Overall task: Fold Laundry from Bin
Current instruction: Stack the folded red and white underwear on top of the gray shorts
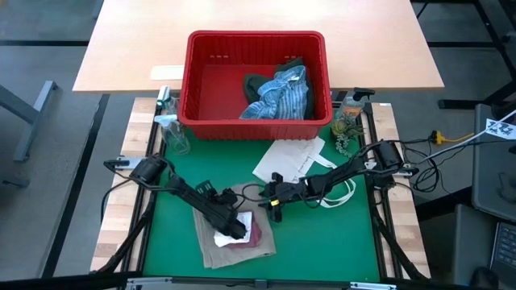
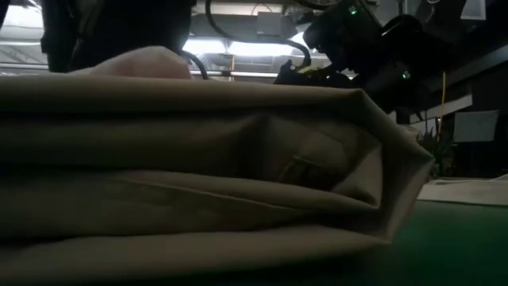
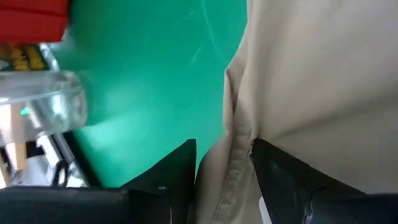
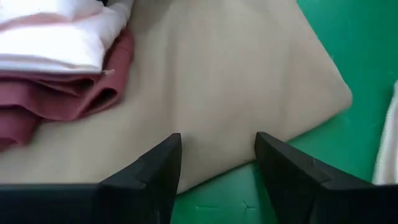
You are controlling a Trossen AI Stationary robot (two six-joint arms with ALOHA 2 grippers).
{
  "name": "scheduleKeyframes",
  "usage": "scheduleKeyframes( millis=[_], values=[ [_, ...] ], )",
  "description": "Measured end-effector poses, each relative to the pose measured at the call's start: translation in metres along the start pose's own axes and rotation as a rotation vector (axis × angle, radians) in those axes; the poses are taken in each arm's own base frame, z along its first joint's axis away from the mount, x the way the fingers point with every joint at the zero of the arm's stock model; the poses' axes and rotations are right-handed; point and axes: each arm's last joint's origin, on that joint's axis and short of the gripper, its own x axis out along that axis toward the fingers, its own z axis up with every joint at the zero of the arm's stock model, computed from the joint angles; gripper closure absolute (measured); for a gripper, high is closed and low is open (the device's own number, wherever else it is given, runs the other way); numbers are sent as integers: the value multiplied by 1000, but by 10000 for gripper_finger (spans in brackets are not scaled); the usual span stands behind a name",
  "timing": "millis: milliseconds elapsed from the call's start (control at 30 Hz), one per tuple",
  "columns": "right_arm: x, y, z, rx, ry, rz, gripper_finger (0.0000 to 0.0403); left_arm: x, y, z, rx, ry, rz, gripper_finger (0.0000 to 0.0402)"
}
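Observation:
A folded tan garment (image 1: pixel 218 254) (image 2: pixel 198 159) lies on the green mat. A small maroon cloth (image 4: pixel 56 102) rests on it, with a small white cloth (image 4: pixel 56 43) on top. My left gripper (image 3: pixel 224 146) (image 1: pixel 231 229) is open, slanting down at the tan garment's hemmed edge (image 3: pixel 233 180), one finger over cloth and one over mat. My right gripper (image 4: pixel 217 168) (image 1: pixel 272 205) is open, slanting down just above the garment's edge near its far right corner (image 4: pixel 339 93). The red bin (image 1: pixel 256 36) at the far side holds a blue-white striped shirt (image 1: pixel 282 97) and a dark green garment (image 1: pixel 256 83). My left gripper's fingers straddle the tan garment's hemmed edge from above, slanting down. I cannot tell whether their tips touch the cloth.
A clear bottle (image 1: pixel 173 133) (image 3: pixel 56 99) stands left of the bin. A flat white tote bag (image 1: pixel 294 157) lies on the mat under my right arm. A small plant and a spray bottle (image 1: pixel 351 106) stand at the bin's right. Bare mat (image 1: pixel 322 242) lies right of the folded stack.

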Motion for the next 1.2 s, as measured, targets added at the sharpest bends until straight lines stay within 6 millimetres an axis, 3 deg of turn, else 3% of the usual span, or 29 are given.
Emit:
scheduleKeyframes(
  millis=[367,600,900,1033,1200],
  values=[
    [-43,7,42,9,-111,82,196,-73,12,6,10,-98,-148,244],
    [-80,15,57,-6,-84,170,196,-110,0,3,-29,-136,-399,243],
    [-100,42,55,-54,-69,248,196,-140,-33,-16,-57,-251,-749,243],
    [-103,54,50,-78,-56,281,196,-147,-43,-21,-103,-359,-791,244],
    [-115,74,46,-113,-62,345,196,-139,-62,-25,-107,-407,-773,255]
  ],
)
